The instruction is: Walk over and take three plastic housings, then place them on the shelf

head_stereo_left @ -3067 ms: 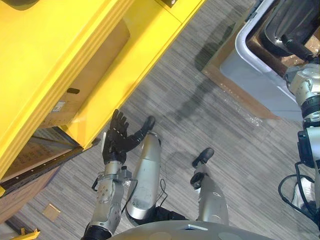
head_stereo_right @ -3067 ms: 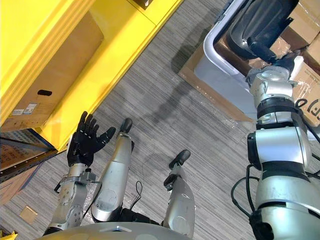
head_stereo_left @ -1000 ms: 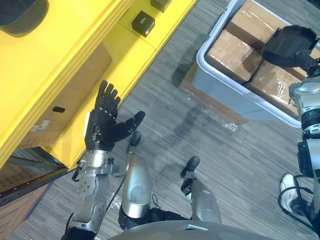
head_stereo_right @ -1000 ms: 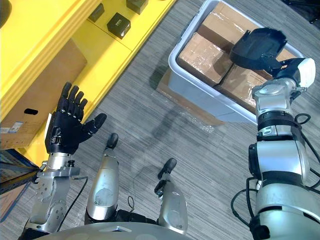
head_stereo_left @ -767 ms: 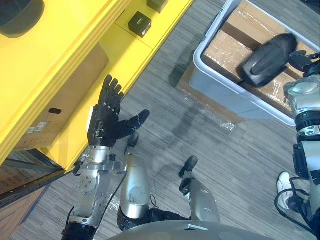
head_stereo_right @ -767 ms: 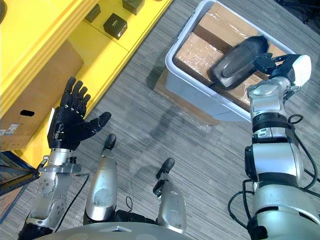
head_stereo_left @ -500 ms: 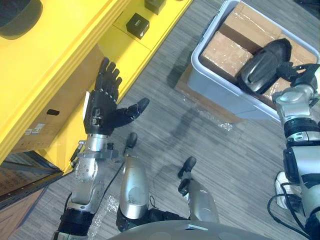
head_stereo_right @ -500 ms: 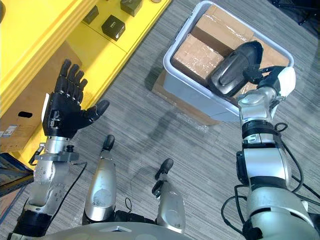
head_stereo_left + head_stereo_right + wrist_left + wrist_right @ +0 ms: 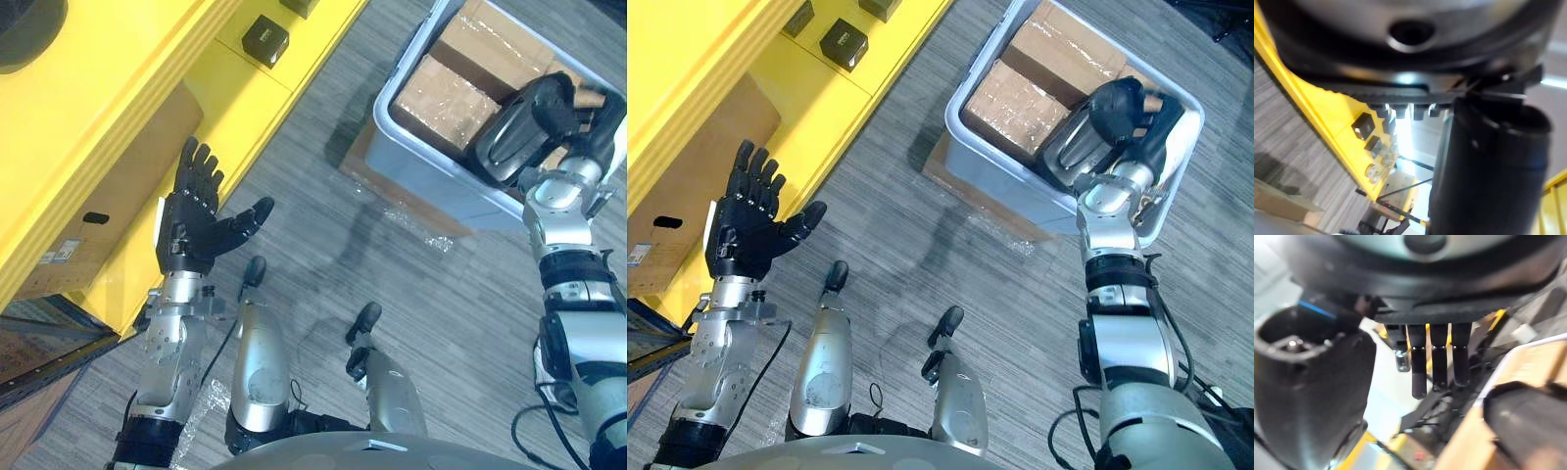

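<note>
Left and right eye views: stereo pair on the head, facing steeply down at the floor. Both take in the grey bin (image 9: 421,166), the yellow shelf (image 9: 118,108) well to the left of the bin, and the floor strip between them. Left wrist view: very close along the left hand (image 9: 191,230), facing the shelf on the bin's left. Right wrist view: very close along the right hand (image 9: 1440,357), just above the bin, sharing the bin's rim with the head pair.
</note>
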You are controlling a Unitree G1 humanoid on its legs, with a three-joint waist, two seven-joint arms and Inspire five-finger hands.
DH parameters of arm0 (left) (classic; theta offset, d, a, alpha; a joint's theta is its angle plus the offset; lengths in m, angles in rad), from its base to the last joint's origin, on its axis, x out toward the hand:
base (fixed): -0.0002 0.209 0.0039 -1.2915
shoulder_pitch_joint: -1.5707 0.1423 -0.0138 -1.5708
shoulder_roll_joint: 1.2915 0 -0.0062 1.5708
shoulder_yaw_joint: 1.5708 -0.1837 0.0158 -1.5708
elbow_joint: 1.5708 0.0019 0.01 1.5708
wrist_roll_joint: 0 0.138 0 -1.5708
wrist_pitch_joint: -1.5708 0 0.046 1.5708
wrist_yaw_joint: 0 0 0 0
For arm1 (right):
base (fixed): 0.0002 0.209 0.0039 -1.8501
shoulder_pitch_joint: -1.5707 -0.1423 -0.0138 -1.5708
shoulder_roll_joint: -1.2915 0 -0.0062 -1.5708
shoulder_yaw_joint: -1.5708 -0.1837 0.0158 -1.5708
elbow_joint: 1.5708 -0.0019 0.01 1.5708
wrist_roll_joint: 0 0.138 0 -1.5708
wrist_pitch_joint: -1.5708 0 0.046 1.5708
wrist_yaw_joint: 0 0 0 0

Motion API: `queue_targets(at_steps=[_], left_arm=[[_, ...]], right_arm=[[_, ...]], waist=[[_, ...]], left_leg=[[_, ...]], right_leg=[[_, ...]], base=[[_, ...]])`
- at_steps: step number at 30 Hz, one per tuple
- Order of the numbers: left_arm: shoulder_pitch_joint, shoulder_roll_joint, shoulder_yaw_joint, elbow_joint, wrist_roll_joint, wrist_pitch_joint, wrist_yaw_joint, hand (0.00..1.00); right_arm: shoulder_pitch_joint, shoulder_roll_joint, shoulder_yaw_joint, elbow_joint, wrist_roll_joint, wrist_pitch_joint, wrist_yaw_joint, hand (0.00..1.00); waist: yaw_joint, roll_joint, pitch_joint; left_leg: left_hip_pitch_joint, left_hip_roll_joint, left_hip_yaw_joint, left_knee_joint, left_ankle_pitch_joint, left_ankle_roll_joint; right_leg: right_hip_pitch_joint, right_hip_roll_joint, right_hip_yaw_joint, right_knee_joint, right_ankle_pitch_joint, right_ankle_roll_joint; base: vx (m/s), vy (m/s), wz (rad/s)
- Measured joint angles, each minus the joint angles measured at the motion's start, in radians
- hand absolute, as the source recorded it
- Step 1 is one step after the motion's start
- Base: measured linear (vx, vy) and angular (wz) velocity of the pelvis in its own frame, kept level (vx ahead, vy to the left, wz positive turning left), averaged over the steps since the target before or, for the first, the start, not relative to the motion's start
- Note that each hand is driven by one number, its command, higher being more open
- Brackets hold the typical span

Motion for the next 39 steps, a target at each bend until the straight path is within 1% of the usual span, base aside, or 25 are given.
queue_targets(at_steps=[1,2,3,4,5,6,7,8,9,11,12,13,14,17,20,21,27,28,31,34,35,36,37,38,39], left_arm=[[0.031,-0.019,0.014,-0.032,0.001,-0.005,-0.002,1.0],[0.053,-0.025,0.023,-0.054,0.002,-0.006,-0.003,1.0],[0.071,-0.032,0.028,-0.074,0.001,-0.009,-0.005,1.0],[0.076,-0.035,0.028,-0.082,0.001,-0.009,-0.005,1.0],[0.086,-0.041,0.026,-0.094,0.002,-0.008,-0.005,1.0],[0.091,-0.049,0.022,-0.096,0.002,-0.006,-0.005,1.0],[0.094,-0.066,0.02,-0.096,0.002,0.004,-0.002,1.0],[0.094,-0.072,0.02,-0.096,0.002,0.007,0.002,1.0],[0.091,-0.083,0.016,-0.097,0.002,0.018,0.009,1.0],[0.087,-0.094,0.002,-0.098,0.002,0.03,0.018,1.0],[0.085,-0.105,-0.013,-0.098,0.002,0.043,0.024,1.0],[0.081,-0.118,-0.027,-0.098,0.003,0.05,0.025,1.0],[0.079,-0.124,-0.032,-0.098,0.003,0.054,0.025,1.0],[0.056,-0.15,-0.072,-0.118,0.003,0.089,0.02,1.0],[0.034,-0.151,-0.097,-0.125,0.003,0.093,0.008,1.0],[0.033,-0.151,-0.092,-0.129,0.001,0.151,0.032,1.0],[0.036,-0.151,-0.088,-0.129,0.002,0.152,0.033,1.0],[0.048,-0.151,-0.082,-0.129,0.005,0.152,0.038,1.0],[0.068,-0.152,-0.054,-0.129,0.049,0.152,0.058,1.0],[0.114,-0.163,0.008,-0.129,0.083,0.152,0.093,1.0],[0.13,-0.172,0.03,-0.129,0.085,0.152,0.104,1.0],[0.139,-0.174,0.044,-0.128,0.091,0.152,0.115,1.0],[0.143,-0.174,0.051,-0.128,0.096,0.152,0.118,1.0],[0.151,-0.176,0.063,-0.128,0.123,0.151,0.122,1.0],[0.156,-0.176,0.068,-0.128,0.132,0.151,0.123,1.0]], right_arm=[[0.065,0.038,-0.015,-0.12,-0.012,-0.043,-0.001,1.0],[0.117,0.069,-0.022,-0.191,-0.009,-0.067,0.002,1.0],[0.192,0.121,-0.039,-0.287,-0.003,-0.087,0.018,1.0],[0.234,0.15,-0.049,-0.326,0.002,-0.099,0.031,1.0],[0.318,0.209,-0.066,-0.385,0.034,-0.123,0.073,1.0],[0.381,0.255,-0.075,-0.413,0.056,-0.135,0.109,1.0],[0.48,0.319,-0.082,-0.445,0.088,-0.14,0.16,1.0],[0.517,0.341,-0.086,-0.451,0.11,-0.14,0.192,1.0],[0.583,0.376,-0.096,-0.456,0.146,-0.14,0.25,1.0],[0.657,0.403,-0.111,-0.456,0.172,-0.14,0.308,1.0],[0.705,0.414,-0.126,-0.456,0.19,-0.139,0.352,1.0],[0.745,0.426,-0.144,-0.456,0.202,-0.14,0.39,1.0],[0.762,0.429,-0.15,-0.456,0.215,-0.14,0.407,1.0],[0.845,0.432,-0.151,-0.456,0.215,-0.139,0.473,1.0],[0.889,0.441,-0.143,-0.456,0.234,-0.139,0.504,1.0],[0.949,0.469,-0.144,-0.458,0.276,-0.141,0.541,1.0],[0.949,0.469,-0.139,-0.451,0.278,-0.142,0.541,1.0],[0.947,0.47,-0.125,-0.427,0.302,-0.145,0.541,1.0],[0.945,0.47,-0.09,-0.398,0.302,-0.145,0.542,1.0],[0.924,0.47,-0.027,-0.332,0.319,-0.144,0.546,1.0],[0.91,0.471,-0.01,-0.3,0.334,-0.141,0.546,1.0],[0.902,0.47,0.001,-0.279,0.337,-0.138,0.545,1.0],[0.9,0.47,0.006,-0.271,0.342,-0.138,0.545,1.0],[0.893,0.471,0.013,-0.268,0.344,-0.138,0.545,1.0],[0.881,0.473,0.02,-0.268,0.352,-0.138,0.548,1.0]], waist=[[-0.003,-0.007,-0.005],[-0.006,-0.017,-0.021],[-0.012,-0.035,-0.05],[-0.014,-0.045,-0.062],[-0.018,-0.061,-0.083],[-0.03,-0.071,-0.103],[-0.053,-0.08,-0.135],[-0.062,-0.082,-0.146],[-0.085,-0.078,-0.166],[-0.112,-0.066,-0.183],[-0.134,-0.051,-0.202],[-0.155,-0.036,-0.216],[-0.161,-0.028,-0.222],[-0.199,0.009,-0.245],[-0.224,0.024,-0.274],[-0.263,0.059,-0.376],[-0.262,0.059,-0.376],[-0.26,0.06,-0.377],[-0.257,0.06,-0.377],[-0.242,0.064,-0.378],[-0.227,0.065,-0.378],[-0.208,0.066,-0.377],[-0.195,0.066,-0.375],[-0.175,0.069,-0.371],[-0.176,0.077,-0.362]], left_leg=[[0.037,-0.001,0.009,-0.009,-0.009,0.004],[0.048,-0.001,0.017,-0.011,-0.022,0.008],[0.055,-0.001,0.027,-0.016,-0.025,0.01],[0.064,-0.001,0.032,-0.024,-0.024,0.01],[0.087,-0.001,0.049,-0.039,-0.024,0.011],[0.099,-0.001,0.058,-0.045,-0.025,0.01],[0.115,-0.002,0.075,-0.051,-0.03,0.009],[0.123,-0.002,0.086,-0.054,-0.033,0.007],[0.137,-0.002,0.103,-0.057,-0.037,0.007],[0.155,-0.001,0.124,-0.057,-0.044,0.005],[0.16,-0.001,0.139,-0.054,-0.052,0.008],[0.172,0.0,0.159,-0.052,-0.056,0.003],[0.179,0.002,0.171,-0.051,-0.061,0.001],[0.224,0.012,0.228,-0.039,-0.092,-0.002],[0.251,0.022,0.268,-0.039,-0.109,-0.006],[0.314,0.02,0.337,-0.041,-0.14,-0.004],[0.32,0.021,0.336,-0.042,-0.14,-0.004],[0.331,0.021,0.336,-0.039,-0.145,-0.004],[0.334,0.02,0.336,-0.033,-0.153,0.002],[0.333,0.02,0.334,0.005,-0.186,0.001],[0.33,0.018,0.326,0.034,-0.209,0.005],[0.322,0.014,0.305,0.078,-0.247,0.008],[0.313,0.01,0.282,0.109,-0.273,0.015],[0.286,-0.001,0.226,0.177,-0.318,0.028],[0.269,-0.003,0.201,0.224,-0.346,0.034]], right_leg=[[0.03,-0.003,0.002,0.0,-0.007,-0.002],[0.034,-0.004,0.006,0.0,-0.016,-0.001],[0.034,-0.005,0.012,-0.001,-0.022,-0.001],[0.035,-0.007,0.016,-0.001,-0.028,-0.001],[0.039,-0.008,0.028,-0.001,-0.036,-0.003],[0.044,-0.009,0.035,-0.004,-0.038,-0.003],[0.05,-0.01,0.048,-0.013,-0.038,-0.004],[0.052,-0.01,0.056,-0.019,-0.036,-0.001],[0.054,-0.01,0.069,-0.024,-0.032,-0.004],[0.062,-0.01,0.085,-0.038,-0.024,0.002],[0.061,-0.009,0.098,-0.044,-0.02,0.003],[0.063,-0.008,0.114,-0.056,-0.008,0.005],[0.064,-0.006,0.126,-0.06,-0.003,0.01],[0.079,0.006,0.177,-0.076,0.005,0.011],[0.081,0.018,0.212,-0.085,0.005,0.011],[0.105,0.022,0.267,-0.105,0.011,0.017],[0.113,0.022,0.265,-0.106,0.011,0.017],[0.125,0.022,0.264,-0.107,0.011,0.017],[0.128,0.021,0.264,-0.107,0.011,0.017],[0.13,0.023,0.273,-0.107,0.006,0.009],[0.131,0.025,0.279,-0.106,0.005,0.006],[0.127,0.027,0.28,-0.096,-0.001,-0.003],[0.119,0.031,0.287,-0.076,-0.01,-0.018],[0.082,0.042,0.3,-0.011,-0.036,-0.055],[0.041,0.047,0.281,0.078,-0.049,-0.074]], base=[[0.03,0.007,-0.11],[0.03,0.003,-0.15],[0.02,0.001,-0.15],[0.04,0.001,-0.22],[0.05,0.002,-0.22],[0.06,0.006,-0.32],[0.05,0.009,-0.29],[0.05,0.013,-0.37],[0.04,0.013,-0.36],[0.05,0.012,-0.35],[0.08,0.016,-0.42],[0.07,0.015,-0.44],[0.09,0.019,-0.47],[0.07,0.018,-0.5],[0.05,0.009,-0.39],[0.01,0.002,-0.07],[0.0,0.0,0.0],[0.0,0.0,0.0],[-0.01,0.008,-0.02],[-0.02,0.028,-0.17],[-0.03,0.052,-0.29],[-0.03,0.063,-0.36],[-0.04,0.093,-0.44],[-0.04,0.118,-0.44],[-0.06,0.113,-0.42]])
